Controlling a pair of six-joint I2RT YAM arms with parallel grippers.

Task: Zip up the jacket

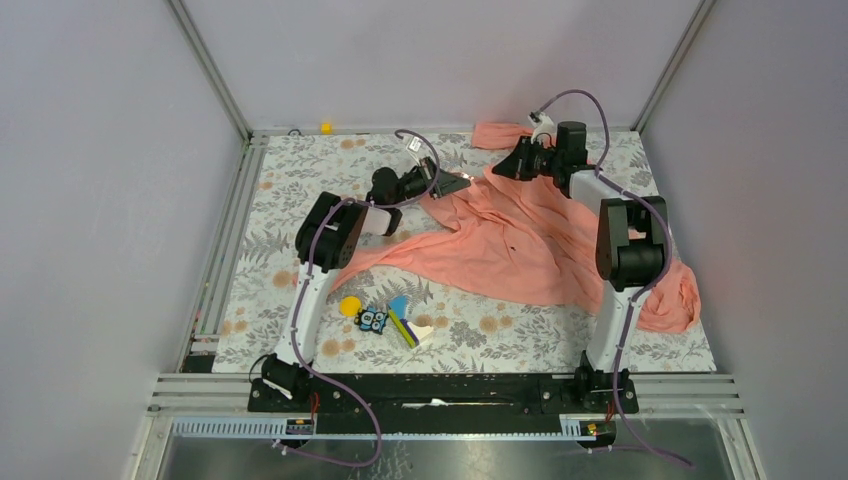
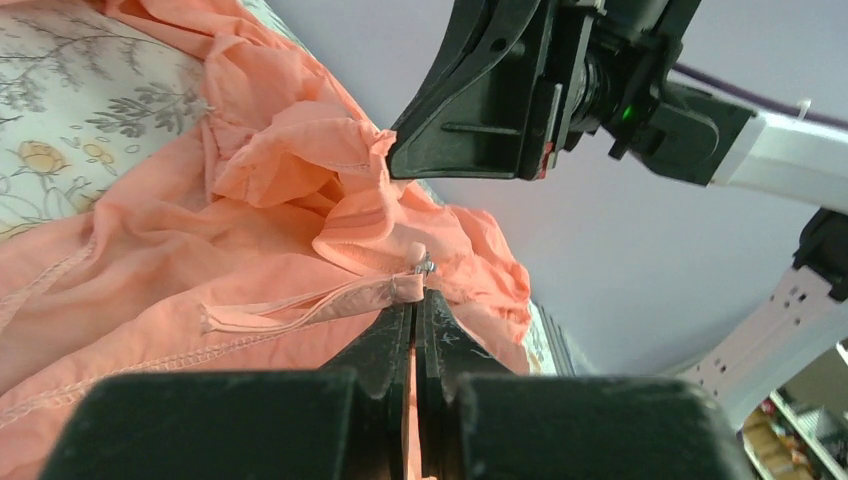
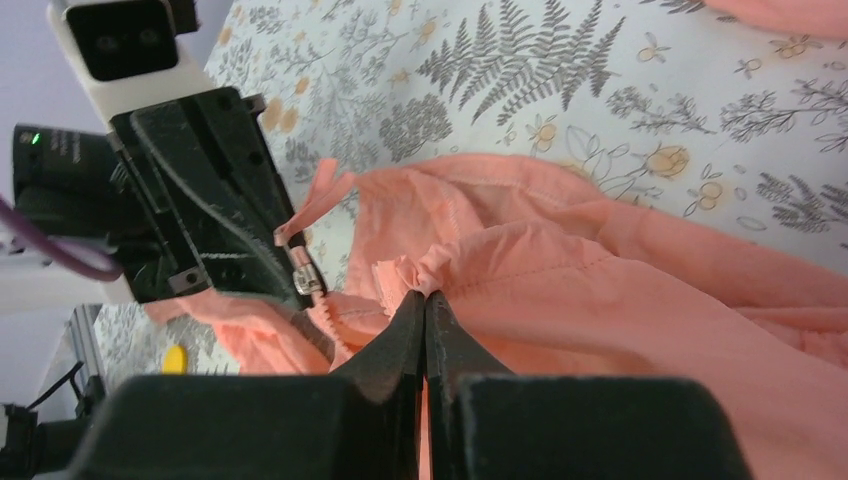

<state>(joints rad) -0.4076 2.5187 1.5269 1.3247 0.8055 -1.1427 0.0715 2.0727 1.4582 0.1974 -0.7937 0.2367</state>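
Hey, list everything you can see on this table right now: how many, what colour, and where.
jacket: one, salmon pink, rumpled across the far and right part of the table
zip slider: one, silver metal with a pink pull tab, at the left gripper's fingertips
toy pieces: a small cluster, yellow, blue and striped, near the front, right of the left arm
small yellow object: one, yellow, at the far edge, too small to identify
table cover: one, pale with grey fern and orange flower print, under everything
left gripper: one, black, shut on the jacket at the zip slider
right gripper: one, black, shut on a bunched fold of the jacket close by
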